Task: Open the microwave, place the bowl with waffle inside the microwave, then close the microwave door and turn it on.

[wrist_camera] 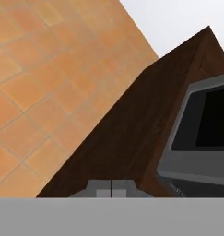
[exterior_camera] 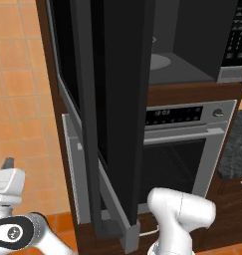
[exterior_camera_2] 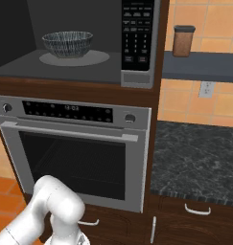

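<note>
Cabinet column (exterior_camera_2: 158, 95), dark wood, holds the microwave (exterior_camera_2: 65, 43) above a silver oven (exterior_camera_2: 75, 148). The microwave door (exterior_camera: 117, 99) stands swung wide open toward the left base cam, its black glass panel edge-on and covering much of that view. Inside, the bowl (exterior_camera_2: 67, 43) sits on the round turntable (exterior_camera_2: 96, 58), roughly centred; whether a waffle lies in it can't be told from this angle. Keypad (exterior_camera_2: 137, 33) runs down the microwave's right side. Counter (exterior_camera_2: 199, 162) w/ dark stone top lies right of the oven; a brown jar (exterior_camera_2: 183, 40) stands on the shelf above.

Gripper (wrist_camera: 111, 188) looks along the cabinet's side at the door frame; fingertips appear pressed together, i.e. closed & empty.

Judgement: placing step looks done, door-closing next. Risks: arm elbow sits low near the oven, so a wide swing could clip the open door's edge; a hard push could slam the door & jolt the bowl off-centre; a glancing push off the glass may slip.
</note>
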Robot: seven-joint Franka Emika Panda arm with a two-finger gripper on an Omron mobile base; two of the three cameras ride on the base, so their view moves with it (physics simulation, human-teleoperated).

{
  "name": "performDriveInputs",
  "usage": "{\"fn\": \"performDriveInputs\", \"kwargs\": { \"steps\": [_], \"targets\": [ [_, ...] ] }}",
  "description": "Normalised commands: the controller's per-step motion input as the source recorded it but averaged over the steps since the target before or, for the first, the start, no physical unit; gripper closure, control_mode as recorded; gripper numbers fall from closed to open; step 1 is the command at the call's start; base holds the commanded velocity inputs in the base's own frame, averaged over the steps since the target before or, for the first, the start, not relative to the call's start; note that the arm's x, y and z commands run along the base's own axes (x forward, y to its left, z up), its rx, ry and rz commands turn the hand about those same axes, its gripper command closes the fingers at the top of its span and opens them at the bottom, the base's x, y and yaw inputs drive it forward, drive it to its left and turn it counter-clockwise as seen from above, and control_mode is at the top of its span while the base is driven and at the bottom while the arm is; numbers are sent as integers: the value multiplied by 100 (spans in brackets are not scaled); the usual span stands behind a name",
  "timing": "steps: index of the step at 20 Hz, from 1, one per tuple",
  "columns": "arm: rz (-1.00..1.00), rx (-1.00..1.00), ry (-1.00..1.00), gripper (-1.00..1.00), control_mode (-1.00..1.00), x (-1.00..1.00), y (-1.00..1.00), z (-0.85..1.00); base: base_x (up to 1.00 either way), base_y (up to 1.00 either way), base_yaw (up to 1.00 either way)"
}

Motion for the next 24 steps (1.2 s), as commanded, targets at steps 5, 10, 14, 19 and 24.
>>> {"fn": "performDriveInputs", "kwargs": {
  "steps": [5,10,14,19,24],
  "targets": [
    [3,-4,-4,100,-100,-31,-21,51,0,0,0],
    [0,8,-10,100,-100,-37,-41,64,0,0,0],
    [0,25,-2,100,-100,-28,-58,97,0,0,0],
    [0,34,0,100,-100,0,-71,77,0,0,0],
    [1,35,3,100,-100,0,-90,54,0,0,0]
  ]
}}
